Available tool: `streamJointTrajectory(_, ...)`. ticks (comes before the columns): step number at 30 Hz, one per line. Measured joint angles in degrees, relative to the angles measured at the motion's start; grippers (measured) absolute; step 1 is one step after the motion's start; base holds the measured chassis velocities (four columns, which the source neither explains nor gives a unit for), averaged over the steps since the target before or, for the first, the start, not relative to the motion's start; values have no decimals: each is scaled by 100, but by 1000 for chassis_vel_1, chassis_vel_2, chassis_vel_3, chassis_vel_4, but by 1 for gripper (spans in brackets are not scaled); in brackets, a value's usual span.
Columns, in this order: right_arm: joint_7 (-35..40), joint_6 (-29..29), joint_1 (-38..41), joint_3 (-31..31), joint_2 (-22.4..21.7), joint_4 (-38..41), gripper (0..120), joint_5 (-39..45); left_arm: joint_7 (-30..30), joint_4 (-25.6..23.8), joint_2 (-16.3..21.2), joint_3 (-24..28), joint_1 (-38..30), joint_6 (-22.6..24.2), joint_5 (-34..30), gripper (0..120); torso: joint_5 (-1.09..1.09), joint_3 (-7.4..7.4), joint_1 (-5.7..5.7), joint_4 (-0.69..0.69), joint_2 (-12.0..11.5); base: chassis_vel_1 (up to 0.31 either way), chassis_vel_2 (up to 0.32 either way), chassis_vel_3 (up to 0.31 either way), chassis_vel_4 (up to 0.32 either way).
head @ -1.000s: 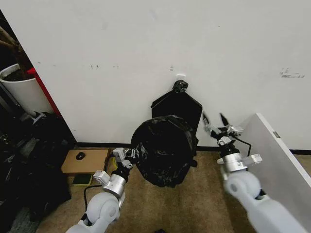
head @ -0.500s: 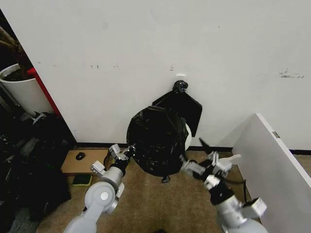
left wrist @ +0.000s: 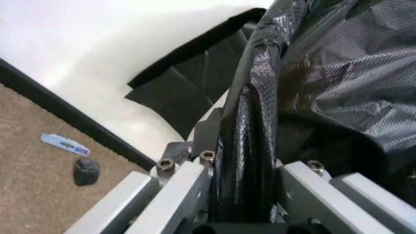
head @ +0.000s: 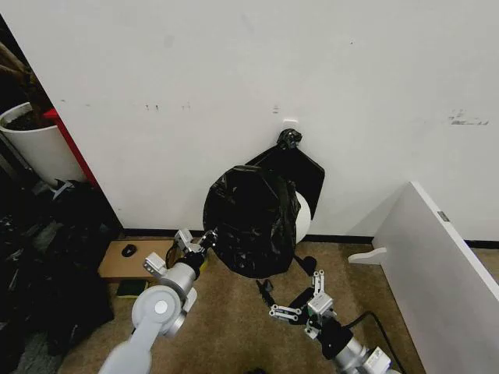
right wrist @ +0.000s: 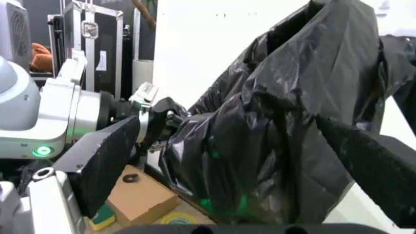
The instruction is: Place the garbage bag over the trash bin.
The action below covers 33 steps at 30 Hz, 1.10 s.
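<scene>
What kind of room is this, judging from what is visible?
Probably a workroom or lab corner, not a tidy home: a bare white wall, brown carpet, black equipment cases, a cardboard box on the floor and a white panel leaning nearby.

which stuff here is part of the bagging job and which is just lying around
Job: garbage bag, trash bin, left end effector clamping the bag's edge, right end effector open below it.
Lying about: cardboard box, plant pot, white board, flat black bundle.

Head looks down, wrists close — garbage bag [head: 251, 220] shared
</scene>
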Motion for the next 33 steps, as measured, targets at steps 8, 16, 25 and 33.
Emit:
streamJointTrajectory(8,411,51,-45,50,60,8,99,-697,-56,13,-32,-34,-111,189,-184,0,1,0,0,0,0,0,0,0,0)
streamJointTrajectory(16,1500,-510,-177,-126,20,65,82,-791,-55,39,-57,6,-138,224,-134,0,0,0,0,0,0,0,0,0,0)
streamJointTrajectory(25,1311,-410,30,-328,-11,-42,50,-289,-16,16,-69,0,-74,209,-4,0,1,0,0,1,0,0,0,0,0)
streamJointTrajectory(33,1221,-379,53,-316,-24,-184,20,-388,-5,-71,-72,-35,-34,194,48,0,0,0,0,0,0,0,0,0,0)
